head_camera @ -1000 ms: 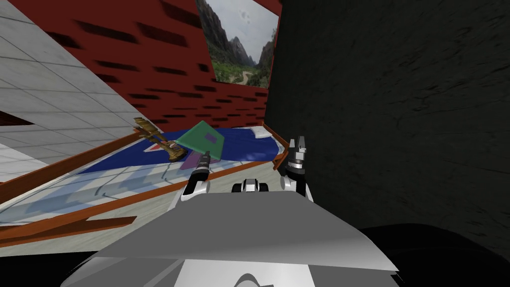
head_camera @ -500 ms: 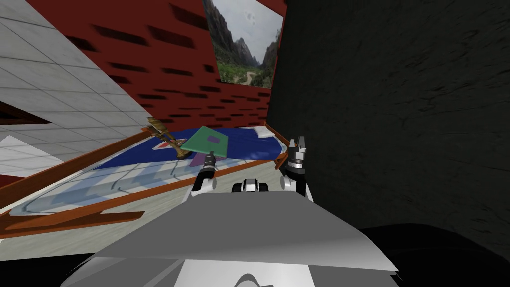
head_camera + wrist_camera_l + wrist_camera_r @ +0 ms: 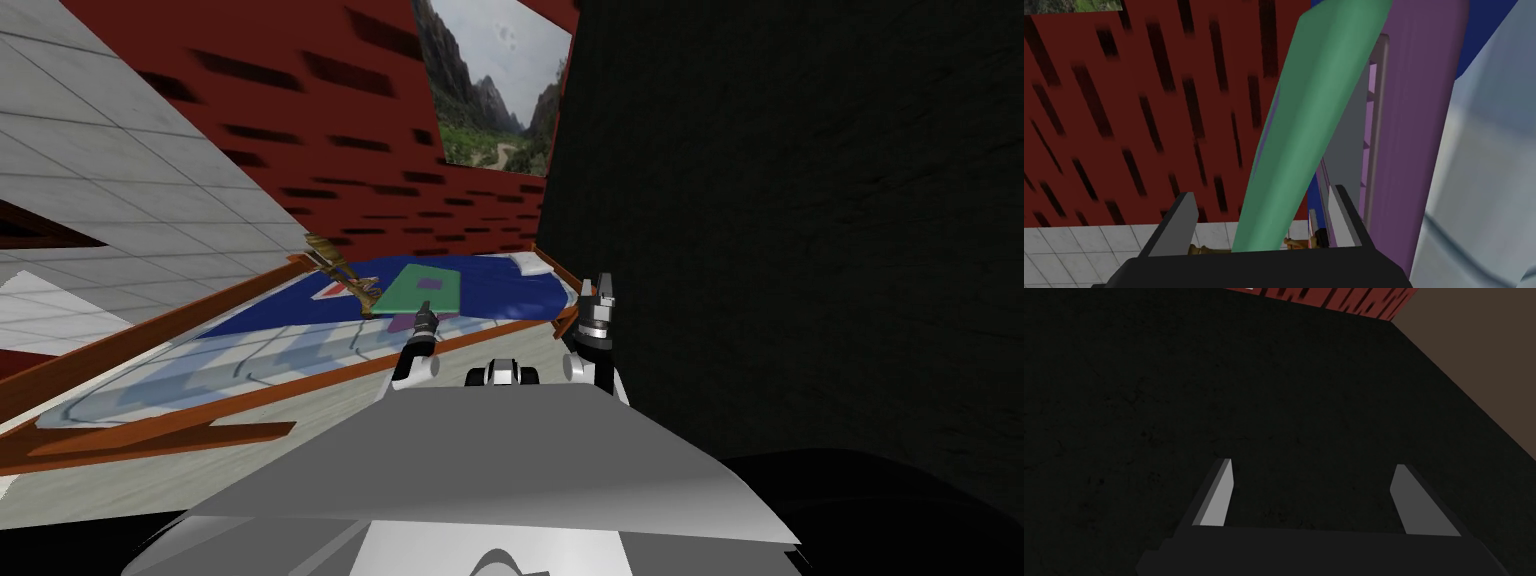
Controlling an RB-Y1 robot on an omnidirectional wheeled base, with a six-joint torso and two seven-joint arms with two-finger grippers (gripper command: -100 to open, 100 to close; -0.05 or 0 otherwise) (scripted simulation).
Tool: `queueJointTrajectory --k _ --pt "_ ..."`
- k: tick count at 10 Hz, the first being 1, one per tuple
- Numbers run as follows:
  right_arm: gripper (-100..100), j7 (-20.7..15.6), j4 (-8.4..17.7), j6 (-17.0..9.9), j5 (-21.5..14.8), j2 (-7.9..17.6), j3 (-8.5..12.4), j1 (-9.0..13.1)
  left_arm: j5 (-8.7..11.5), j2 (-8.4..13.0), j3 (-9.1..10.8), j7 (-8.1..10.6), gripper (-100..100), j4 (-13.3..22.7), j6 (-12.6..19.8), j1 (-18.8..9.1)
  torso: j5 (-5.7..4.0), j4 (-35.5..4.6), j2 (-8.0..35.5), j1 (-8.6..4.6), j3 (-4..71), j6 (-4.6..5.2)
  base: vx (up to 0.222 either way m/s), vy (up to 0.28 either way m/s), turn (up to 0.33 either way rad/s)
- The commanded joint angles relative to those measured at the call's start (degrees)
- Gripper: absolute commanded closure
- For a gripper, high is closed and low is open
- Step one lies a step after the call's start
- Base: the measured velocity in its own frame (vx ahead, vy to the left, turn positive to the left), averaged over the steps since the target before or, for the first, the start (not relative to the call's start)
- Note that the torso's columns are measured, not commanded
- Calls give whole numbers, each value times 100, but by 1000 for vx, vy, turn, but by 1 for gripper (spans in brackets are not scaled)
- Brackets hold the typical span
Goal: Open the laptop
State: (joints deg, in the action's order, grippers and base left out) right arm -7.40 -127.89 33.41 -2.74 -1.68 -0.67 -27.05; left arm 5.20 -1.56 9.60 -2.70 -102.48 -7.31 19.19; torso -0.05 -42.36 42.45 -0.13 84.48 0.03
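Note:
The laptop lies on the bed, its green lid [image 3: 420, 290] raised a little off its purple base [image 3: 403, 323]. In the left wrist view the lid [image 3: 1319, 100] runs edge-on between my left gripper's [image 3: 1264, 195] fingers, which stand open with a gap on each side. The purple base [image 3: 1419, 125] and a strip of keyboard [image 3: 1369, 140] show behind the lid. In the head view my left gripper [image 3: 427, 318] reaches over the bed rail to the lid's near edge. My right gripper [image 3: 600, 290] is held up beside the dark wall, open [image 3: 1311, 488] and holding nothing.
The bed has a blue cover [image 3: 500, 285], an orange-brown wooden rail [image 3: 480, 335] along its near side and a white pillow [image 3: 530, 265] at the far end. A brown wooden ornament [image 3: 345, 275] lies left of the laptop. A dark wall [image 3: 800, 250] stands close on the right.
My left gripper's fingers have spread and let go of the green lid. The lid now lies flatter over the base than a second ago. My view has swung slightly; the right arm is unchanged.

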Motion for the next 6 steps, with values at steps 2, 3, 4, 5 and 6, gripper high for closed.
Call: queueJointTrajectory --k 2,3,4,5,6 --pt "0 0 0 0 0 -1 -1 1 -78 9 458 -63 -100 123 360 -509 1 0 6 0 -5 -4 -119 -24 -115" --pt "0 0 0 0 0 0 0 0 -103 12 640 -73 -100 168 495 -709 -3 -3 -4 7 2 -9 -93 -13 -87" --pt "0 0 0 0 0 0 0 0 -129 14 822 -83 -100 214 630 -874 -2 -2 -12 9 7 -2 -106 -6 -195" --pt "0 0 0 0 0 0 0 0 -154 16 1000 -94 -100 260 766 -1047 -5 -9 -8 7 1 3 -127 -14 -217" --pt "0 0 0 0 0 0 0 1 -154 16 1003 -94 -100 260 766 -1111 -7 -10 7 0 -6 -2 -95 -12 -56"
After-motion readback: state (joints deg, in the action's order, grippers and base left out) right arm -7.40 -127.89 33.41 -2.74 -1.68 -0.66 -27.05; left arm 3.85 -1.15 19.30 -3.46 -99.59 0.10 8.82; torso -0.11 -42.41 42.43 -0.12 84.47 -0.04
